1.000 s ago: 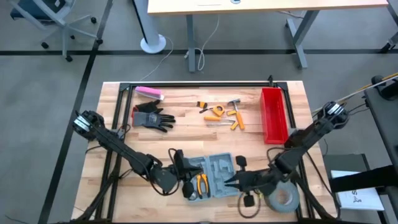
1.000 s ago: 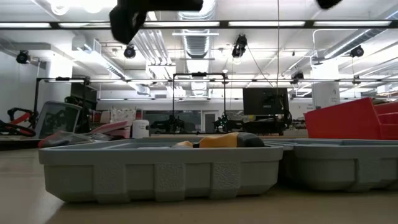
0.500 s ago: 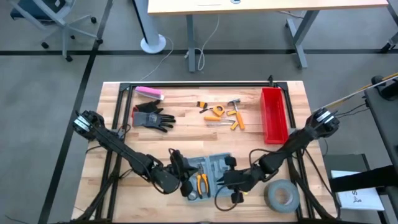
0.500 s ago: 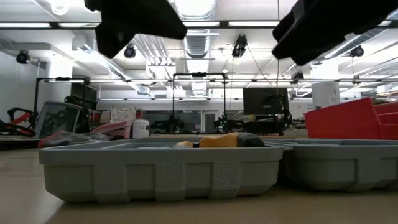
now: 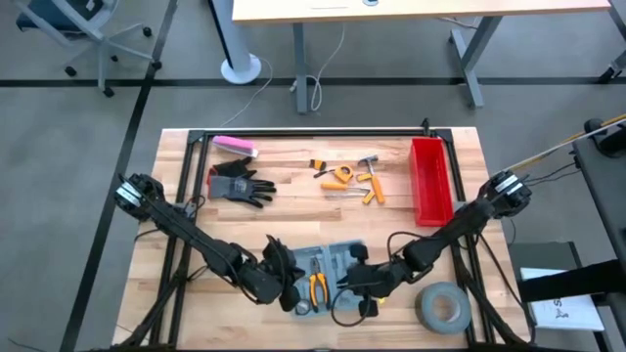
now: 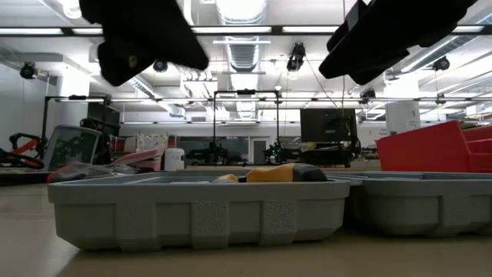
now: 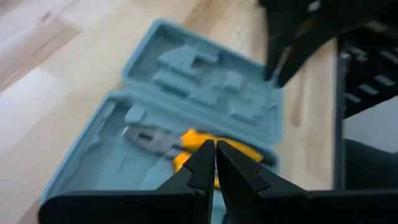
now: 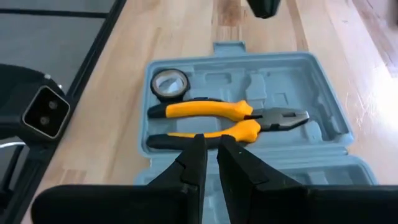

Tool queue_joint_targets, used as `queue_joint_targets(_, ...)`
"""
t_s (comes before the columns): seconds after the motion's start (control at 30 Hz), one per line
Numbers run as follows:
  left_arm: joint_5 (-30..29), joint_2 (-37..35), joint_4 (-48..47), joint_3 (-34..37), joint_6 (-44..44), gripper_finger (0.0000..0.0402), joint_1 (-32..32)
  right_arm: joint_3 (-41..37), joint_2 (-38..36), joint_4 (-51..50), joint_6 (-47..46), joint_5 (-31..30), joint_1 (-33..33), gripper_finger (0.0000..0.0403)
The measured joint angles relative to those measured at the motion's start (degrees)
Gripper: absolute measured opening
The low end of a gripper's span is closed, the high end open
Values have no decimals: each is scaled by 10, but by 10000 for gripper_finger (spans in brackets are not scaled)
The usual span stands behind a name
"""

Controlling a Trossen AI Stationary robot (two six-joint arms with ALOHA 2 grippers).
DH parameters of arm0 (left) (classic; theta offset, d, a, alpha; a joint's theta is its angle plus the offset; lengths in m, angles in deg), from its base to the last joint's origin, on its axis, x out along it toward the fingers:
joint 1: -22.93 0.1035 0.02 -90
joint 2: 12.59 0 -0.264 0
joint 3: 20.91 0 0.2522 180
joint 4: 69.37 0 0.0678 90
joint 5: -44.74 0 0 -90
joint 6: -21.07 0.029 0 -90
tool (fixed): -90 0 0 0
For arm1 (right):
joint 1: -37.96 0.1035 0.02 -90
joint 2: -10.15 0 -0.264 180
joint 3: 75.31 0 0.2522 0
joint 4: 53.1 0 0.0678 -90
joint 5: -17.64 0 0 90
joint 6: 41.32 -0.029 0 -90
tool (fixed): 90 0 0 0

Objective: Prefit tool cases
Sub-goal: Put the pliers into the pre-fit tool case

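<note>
Lying open and flat near the table's (image 5: 176, 293) front edge: case (image 5: 328, 262), both halves up. Seated in one half: yellow-handled pliers (image 8: 227, 118) beside a small tape ring (image 8: 166, 81). Hovering above the case from opposite sides, touching nothing: left gripper (image 5: 290, 277) and right gripper (image 5: 344, 284), fingers of each pressed together, empty. Placed farther back: red bin (image 5: 430, 179), loose tools (image 5: 347, 178), black glove (image 5: 238, 183). Resting near the right front corner: grey tape roll (image 5: 442, 309).

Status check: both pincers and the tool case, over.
Left pincer and right pincer shut, empty, hovering over the open tool case. Yellow-handled pliers seated inside. Nothing blocking.
</note>
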Motion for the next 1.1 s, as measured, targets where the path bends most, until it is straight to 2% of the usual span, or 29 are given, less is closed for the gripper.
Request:
queue_joint_targets(0.2, 0, 0, -58, 0, -56, 20, 1, 34, 44, 0, 24, 15, -7, 24)
queue_joint_targets(0.5, 36, 47, -66, 0, -88, 20, 1, 100, 117, -37, 55, 64, -29, 23)
queue_joint_targets(1.1, 19, 49, -61, 0, -110, 20, 3, 85, 124, -34, 37, 76, -29, 18)
